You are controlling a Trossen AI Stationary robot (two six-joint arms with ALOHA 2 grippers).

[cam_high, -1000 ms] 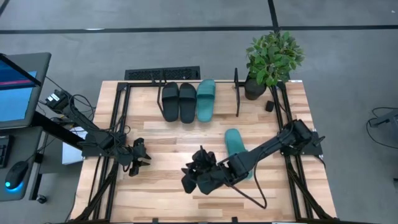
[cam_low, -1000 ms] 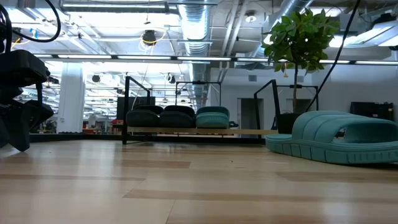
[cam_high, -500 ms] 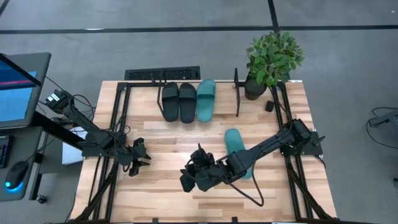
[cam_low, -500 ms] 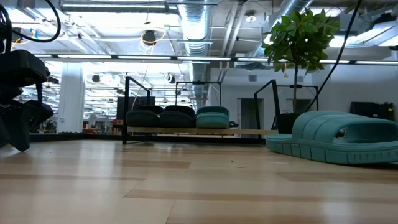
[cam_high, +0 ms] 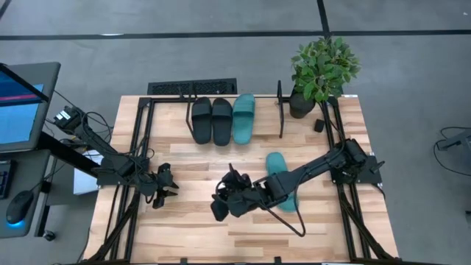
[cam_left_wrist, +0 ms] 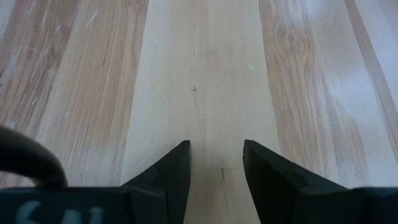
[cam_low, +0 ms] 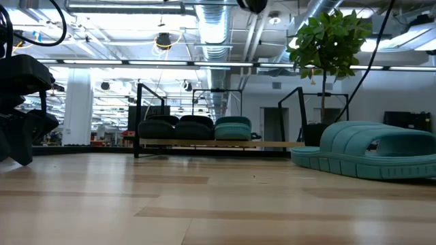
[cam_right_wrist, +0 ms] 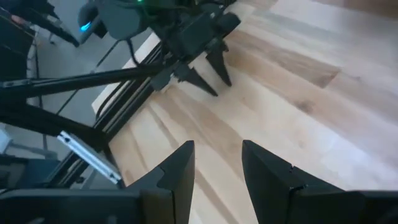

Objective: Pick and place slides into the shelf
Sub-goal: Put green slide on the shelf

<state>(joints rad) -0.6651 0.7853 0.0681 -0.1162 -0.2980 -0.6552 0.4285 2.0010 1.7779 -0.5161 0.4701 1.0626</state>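
Two black slides (cam_high: 211,121) and one teal slide (cam_high: 243,118) rest side by side on the shelf (cam_high: 280,110) at the table's far middle. A second teal slide (cam_high: 276,168) lies sole-down on the table right of centre, its middle hidden under my right arm; the low view shows it at the right (cam_low: 368,158). My right gripper (cam_high: 219,210) hovers above the table left of that slide, open (cam_right_wrist: 217,152), with nothing between its fingers. My left gripper (cam_high: 171,184) stays at the table's left, open (cam_left_wrist: 216,152) over bare wood.
A potted plant (cam_high: 320,73) stands at the far right corner, with a small black object (cam_high: 319,126) near it. A keyboard (cam_high: 193,87) lies behind the shelf. Black arm-mount frames (cam_high: 140,147) run along both sides of the table.
My right gripper has swung a little toward the table's left and far edges, staying above the table with its fingers apart as before. The slides have not moved.
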